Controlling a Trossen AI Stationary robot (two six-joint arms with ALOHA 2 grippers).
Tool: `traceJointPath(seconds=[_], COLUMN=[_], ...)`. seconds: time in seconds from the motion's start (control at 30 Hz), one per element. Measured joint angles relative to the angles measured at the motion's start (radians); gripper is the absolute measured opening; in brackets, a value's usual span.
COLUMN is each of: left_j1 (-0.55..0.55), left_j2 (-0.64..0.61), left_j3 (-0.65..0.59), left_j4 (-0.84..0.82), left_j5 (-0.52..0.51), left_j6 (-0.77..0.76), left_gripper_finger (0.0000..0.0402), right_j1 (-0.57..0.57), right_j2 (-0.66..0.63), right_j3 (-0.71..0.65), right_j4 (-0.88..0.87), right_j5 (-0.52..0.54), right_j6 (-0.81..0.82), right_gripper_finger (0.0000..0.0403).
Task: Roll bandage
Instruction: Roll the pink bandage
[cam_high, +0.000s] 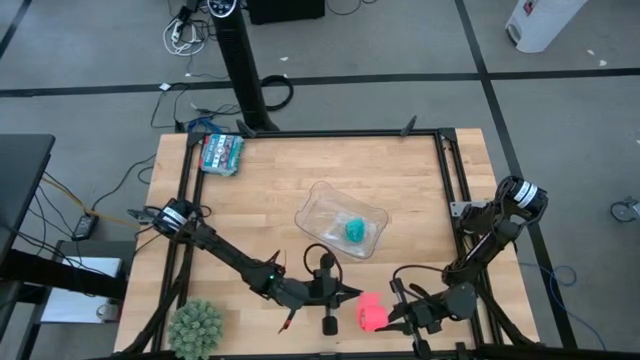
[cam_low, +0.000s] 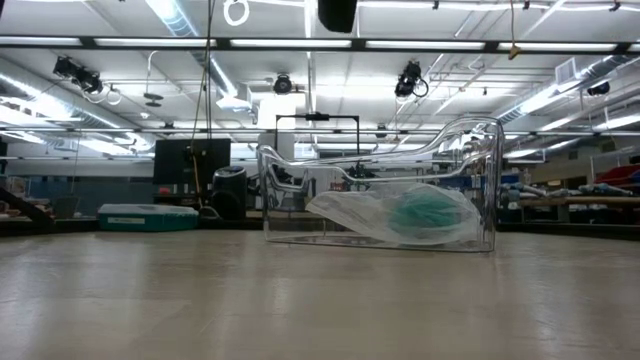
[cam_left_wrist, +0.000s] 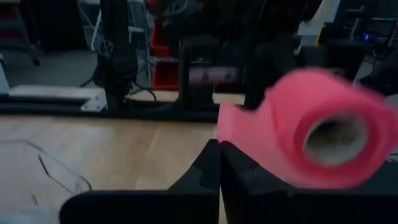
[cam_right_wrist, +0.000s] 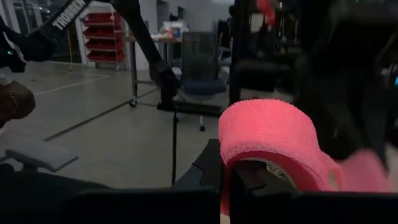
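The bandage (cam_high: 372, 314) is a bright pink-red chunky roll near the table's near edge, between my two grippers. It fills the left wrist view (cam_left_wrist: 323, 134) with its hollow core toward the camera, and it shows in the right wrist view (cam_right_wrist: 270, 140). My left gripper (cam_high: 348, 293) is just left of the roll and shut at its loose end. My right gripper (cam_high: 396, 316) is just right of it and shut on the roll. The low view shows neither gripper nor the bandage. My left gripper pinches the bandage's loose end (cam_left_wrist: 225, 127) between its two fingertips, coming level from the table's left. The short band between fingers and roll looks flat, and the roll sits above the tabletop in this view. My right gripper holds the roll by its wall (cam_right_wrist: 227, 155), coming level from the table's right. One finger (cam_right_wrist: 249, 177) seems to sit inside the hollow core and the other outside. The roll itself hides the place of contact.
A clear plastic tray (cam_high: 320, 200) with a teal roll (cam_high: 355, 230) stands mid-table; the tray also shows in the low view (cam_low: 480, 150). A teal box (cam_high: 222, 152) lies at the far left and a green spiky ball (cam_high: 195, 326) at the near left.
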Motion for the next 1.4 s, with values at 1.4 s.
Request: traceJointPath(seconds=[1.4], left_j1=[-0.006], left_j2=[0.000], left_j3=[0.000], left_j4=[0.063], left_j5=[0.089], left_j6=[0.048], left_gripper_finger=[0.0096], right_j1=[-0.053], right_j2=[0.000], right_j3=[0.000], right_j4=[-0.134], right_j5=[0.142], right_j6=[0.107], right_gripper_finger=[0.0004])
